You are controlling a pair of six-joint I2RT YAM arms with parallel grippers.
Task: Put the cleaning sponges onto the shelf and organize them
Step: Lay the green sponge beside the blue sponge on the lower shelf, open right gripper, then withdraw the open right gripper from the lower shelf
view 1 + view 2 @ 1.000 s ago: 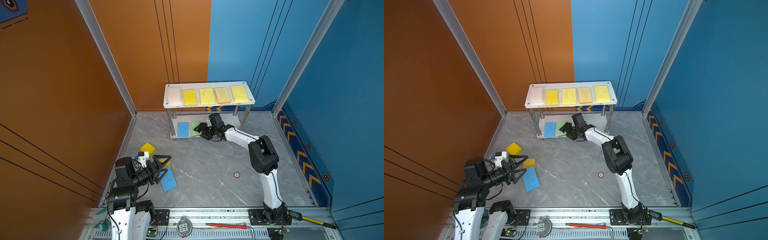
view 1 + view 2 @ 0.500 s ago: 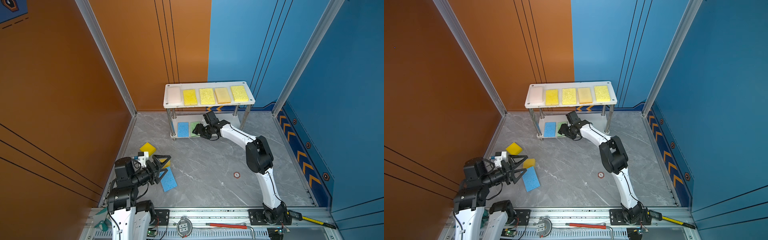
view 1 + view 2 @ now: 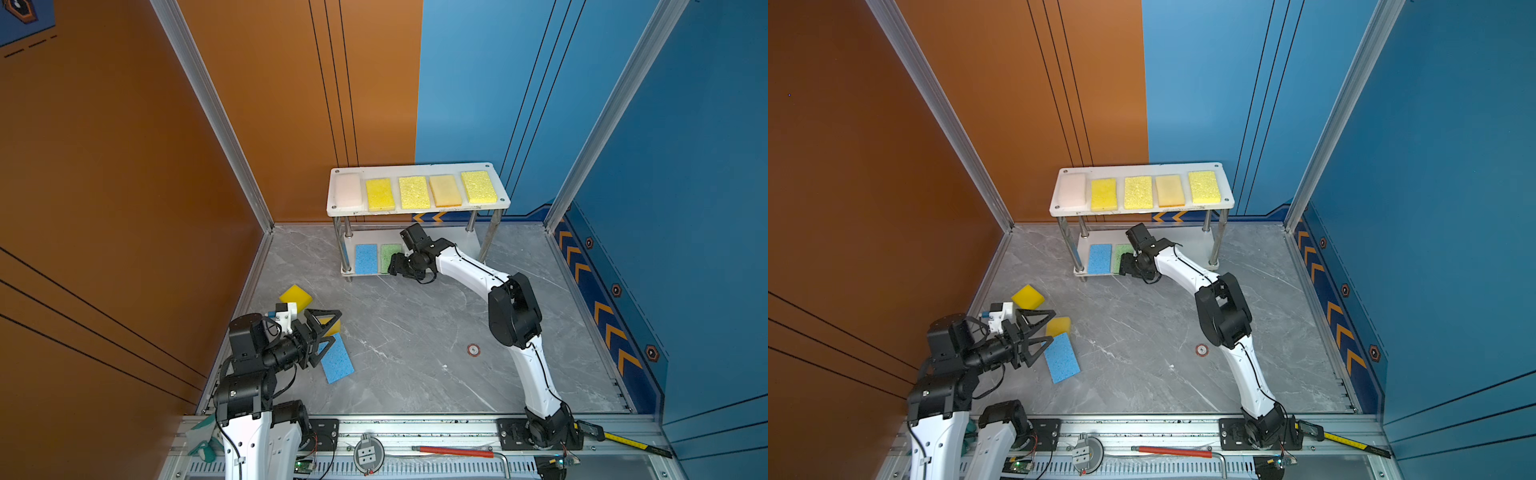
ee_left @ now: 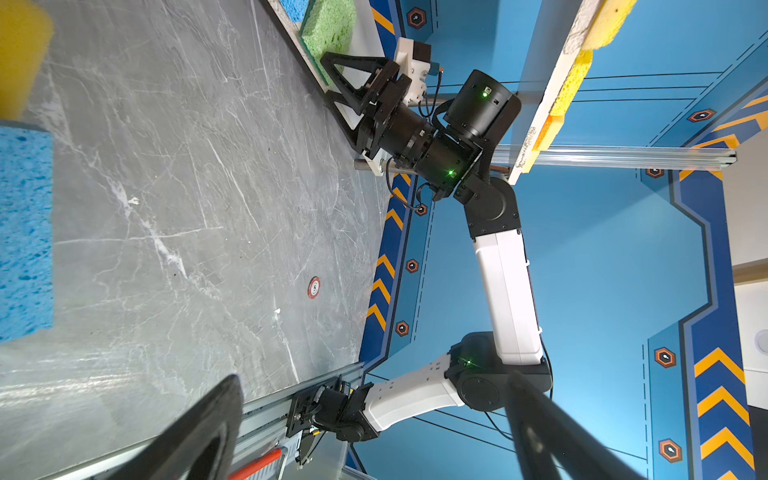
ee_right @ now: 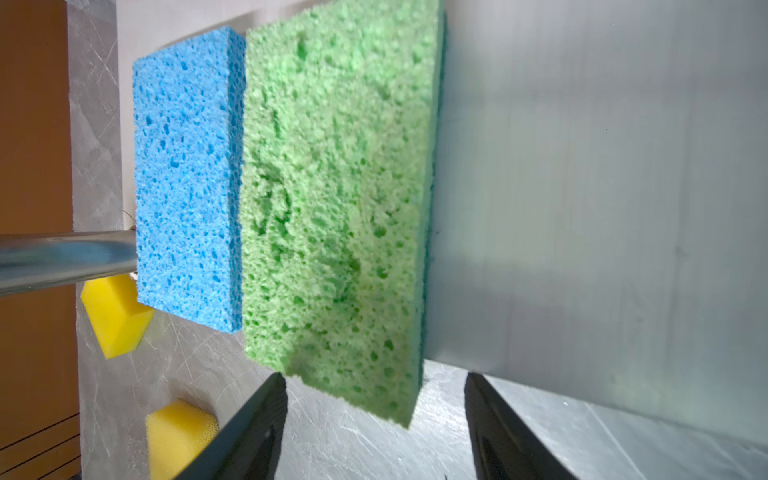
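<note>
The shelf (image 3: 417,210) stands at the back wall, and its top board carries a pale pink sponge (image 3: 348,190) and several yellow ones (image 3: 414,192). A blue sponge (image 3: 366,258) and a green sponge (image 3: 390,254) lie on the lower board. The green sponge (image 5: 332,187) overhangs the board's front edge. My right gripper (image 3: 392,266) is open just in front of it, its fingers either side of the sponge's near corner without touching. My left gripper (image 3: 337,325) is open and empty above the floor. A blue sponge (image 3: 337,363), a yellow-orange one (image 3: 333,328) and a yellow one (image 3: 296,296) lie there.
Metal posts (image 3: 344,245) stand at the shelf's corners. A round sticker (image 3: 473,350) is on the grey floor. On the front rail lie a red-handled tool (image 3: 453,451), a yellow measuring tool (image 3: 623,440) and a green-and-white glove (image 3: 203,436). Walls close in on three sides.
My right arm has lowered its gripper a little and turned it in front of the green sponge. The left arm has not moved.
</note>
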